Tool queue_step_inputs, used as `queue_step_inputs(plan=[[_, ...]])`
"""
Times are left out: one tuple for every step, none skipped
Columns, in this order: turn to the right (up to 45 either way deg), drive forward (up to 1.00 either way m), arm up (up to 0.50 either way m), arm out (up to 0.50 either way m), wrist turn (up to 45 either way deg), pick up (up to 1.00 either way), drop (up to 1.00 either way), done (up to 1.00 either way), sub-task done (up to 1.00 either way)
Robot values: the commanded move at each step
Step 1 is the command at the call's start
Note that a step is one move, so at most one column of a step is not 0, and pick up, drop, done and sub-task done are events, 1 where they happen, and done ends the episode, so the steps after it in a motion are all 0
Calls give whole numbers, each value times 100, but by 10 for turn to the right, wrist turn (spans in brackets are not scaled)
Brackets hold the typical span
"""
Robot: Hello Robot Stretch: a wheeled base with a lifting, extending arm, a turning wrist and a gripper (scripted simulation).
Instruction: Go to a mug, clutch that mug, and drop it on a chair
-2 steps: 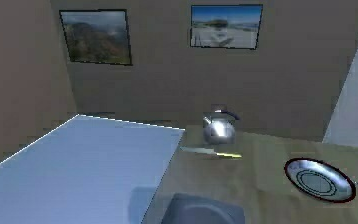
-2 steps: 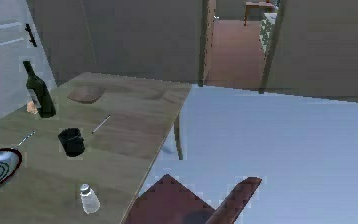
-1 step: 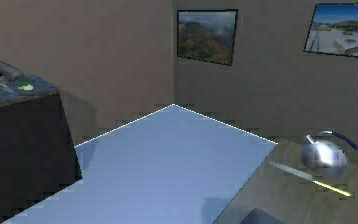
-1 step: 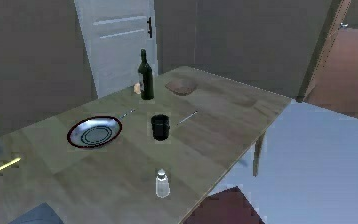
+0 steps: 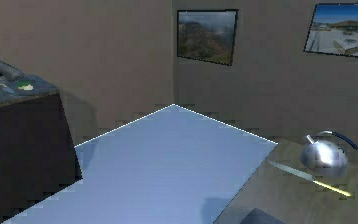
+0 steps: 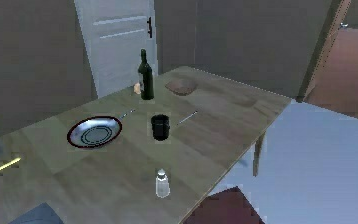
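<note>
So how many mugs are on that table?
1: a dark mug stands near the middle of the wooden table, right of the round plate and nearer than the dark bottle. More could sit past the picture's edges.

I read the mug [image 6: 160, 126] as black, on a grey-tan wood-grain table [image 6: 227, 115]. Far of it is a dark green bottle [image 6: 144, 75]; to the left, a silver-grey plate [image 6: 94, 131]. The far door [image 6: 115, 40] is white. The floor [image 5: 167, 150] is pale blue. On the right is a chrome kettle [image 5: 324, 153] and a yellow-handled knife [image 5: 312, 178]. On the left is a near-black cabinet [image 5: 27, 150].
</note>
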Motion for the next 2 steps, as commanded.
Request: queue_step_inputs(plan=[[0, 0, 36, 0, 0, 0, 0, 0, 0], [0, 0, 0, 48, 0, 0, 0, 0, 0]])
